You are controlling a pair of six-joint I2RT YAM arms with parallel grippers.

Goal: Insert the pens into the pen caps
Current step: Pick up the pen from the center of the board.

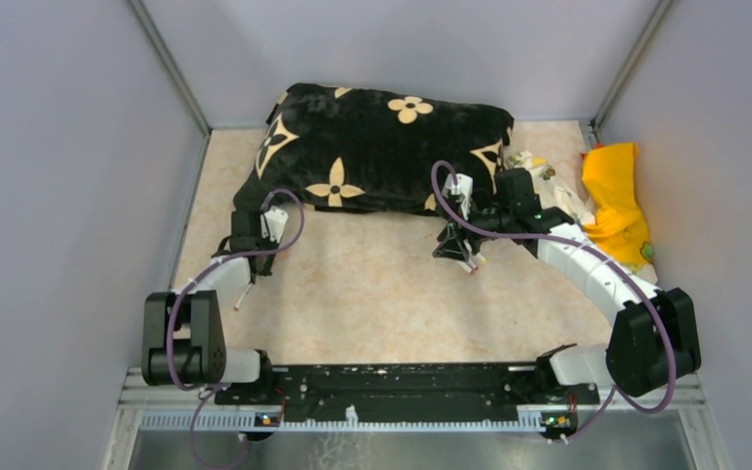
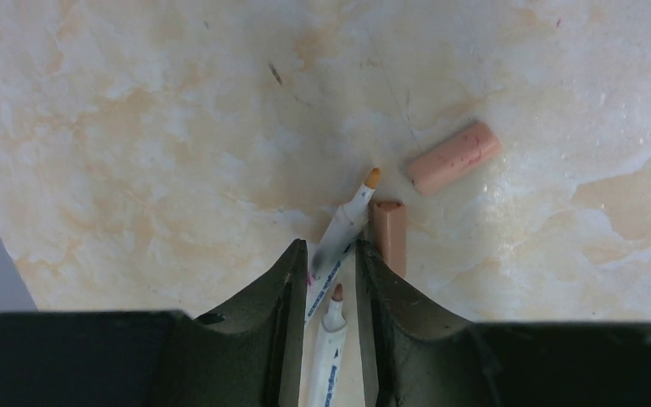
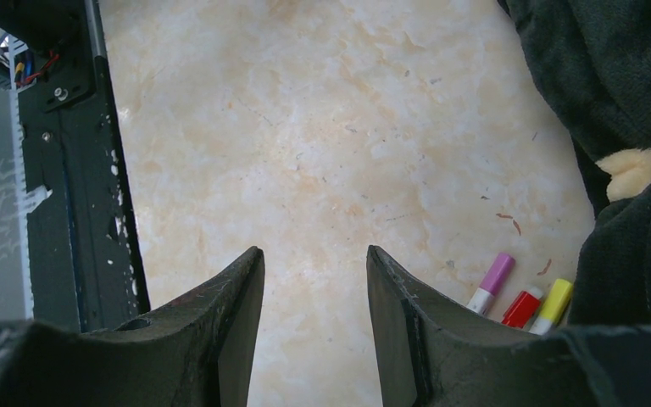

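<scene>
In the left wrist view my left gripper (image 2: pixel 331 250) is nearly shut, low over the table, with a white pen (image 2: pixel 329 348) with a brown tip between its jaws. A second white pen (image 2: pixel 352 222) with an orange tip lies slanted under the fingertips. Two salmon-pink caps lie close by, one (image 2: pixel 388 236) beside the right finger and one (image 2: pixel 453 158) further off. My right gripper (image 3: pixel 315 250) is open and empty above bare table. Three pens with pink (image 3: pixel 496 280), red (image 3: pixel 523 307) and yellow (image 3: pixel 553 303) ends lie right of it, partly hidden by its finger.
A large black cushion (image 1: pixel 382 147) with cream flowers fills the back of the table. A yellow cloth (image 1: pixel 617 201) and small clutter (image 1: pixel 539 166) lie at the back right. Grey walls close in both sides. The left gripper (image 1: pixel 248 262) and right gripper (image 1: pixel 458 253) sit just in front of the cushion.
</scene>
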